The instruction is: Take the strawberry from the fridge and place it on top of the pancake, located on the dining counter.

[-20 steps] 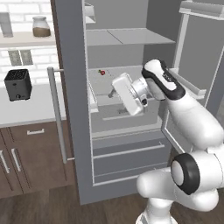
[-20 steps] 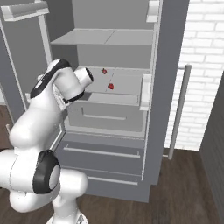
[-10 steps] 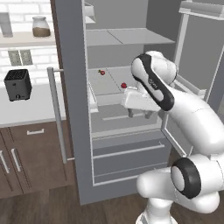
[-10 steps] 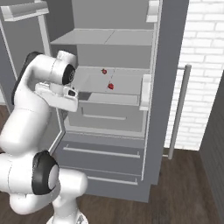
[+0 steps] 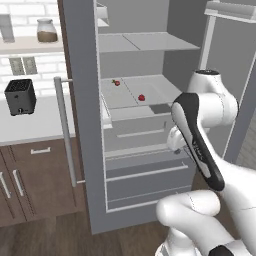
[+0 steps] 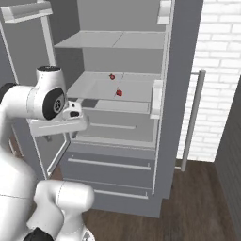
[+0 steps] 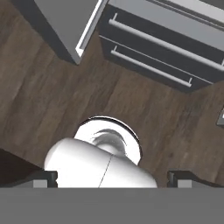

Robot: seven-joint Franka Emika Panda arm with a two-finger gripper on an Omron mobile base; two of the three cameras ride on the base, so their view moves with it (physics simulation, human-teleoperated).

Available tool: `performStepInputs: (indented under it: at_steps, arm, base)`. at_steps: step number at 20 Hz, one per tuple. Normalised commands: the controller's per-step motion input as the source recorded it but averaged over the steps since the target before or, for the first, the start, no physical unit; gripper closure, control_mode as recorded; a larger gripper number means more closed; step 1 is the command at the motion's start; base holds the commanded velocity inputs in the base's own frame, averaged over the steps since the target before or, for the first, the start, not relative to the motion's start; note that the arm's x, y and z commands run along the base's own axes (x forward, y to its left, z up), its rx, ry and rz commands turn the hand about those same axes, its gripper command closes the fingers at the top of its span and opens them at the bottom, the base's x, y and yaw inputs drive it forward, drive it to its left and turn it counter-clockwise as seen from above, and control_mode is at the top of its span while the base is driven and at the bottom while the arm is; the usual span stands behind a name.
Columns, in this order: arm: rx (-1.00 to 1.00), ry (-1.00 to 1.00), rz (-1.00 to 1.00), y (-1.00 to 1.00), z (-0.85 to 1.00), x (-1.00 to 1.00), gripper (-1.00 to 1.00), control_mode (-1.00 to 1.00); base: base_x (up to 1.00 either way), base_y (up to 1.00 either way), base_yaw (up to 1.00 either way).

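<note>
The grey fridge (image 5: 150, 170) (image 6: 113, 155) stands with both doors open. Two small red fruits lie on its middle shelf, one toward the front (image 5: 141, 98) (image 6: 119, 93) and one farther back (image 5: 117, 83) (image 6: 112, 76). They are too small to tell which is the strawberry. My gripper (image 6: 49, 136) (image 7: 113, 178) hangs outside the fridge, below and to the left of that shelf in the right base view. It points down at the wood floor. Its fingertips (image 7: 43, 177) stand wide apart with nothing held between them. The pancake and the dining counter are out of view.
A black toaster (image 5: 20, 96) sits on the white worktop over dark brown cabinets (image 5: 30, 180). One open fridge door (image 5: 80, 125) carries a long handle (image 5: 64, 130). The other door (image 6: 181, 94) stands before a white brick wall (image 6: 219, 70). Two fridge drawers (image 7: 157, 48) are shut.
The hand has swung away from the middle shelf, down and out of the fridge, and turned from facing the shelf to facing the floor. The red fruits have not moved.
</note>
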Motion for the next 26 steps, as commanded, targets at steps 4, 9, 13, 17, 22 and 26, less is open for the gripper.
performStepInputs:
  at_steps: [4, 9, 13, 17, 22, 26]
  arm:
    - [0.00, 0.04, -0.01, 0.00, 0.00, -0.23, -1.00, -1.00]
    - [0.00, 0.08, -0.27, -0.04, -0.05, -0.01, -1.00, -1.00]
    - [0.01, 0.00, -0.32, -0.06, -0.01, -0.08, -1.00, -1.00]
    - [0.00, 0.00, -0.39, -0.02, -0.05, -0.02, -1.00, -1.00]
    - [0.00, -0.01, -0.10, 0.00, -0.05, 0.00, -1.00, -1.00]
    - [0.00, 0.00, 0.00, 0.00, 0.00, 0.00, -1.00, -1.00]
  base:
    - [0.00, 0.00, 0.00]
    - [0.00, 0.00, 0.00]
    - [0.00, 0.00, 0.00]
    - [0.00, 0.00, 0.00]
    - [0.00, 0.00, 0.00]
    - [0.00, 0.00, 0.00]
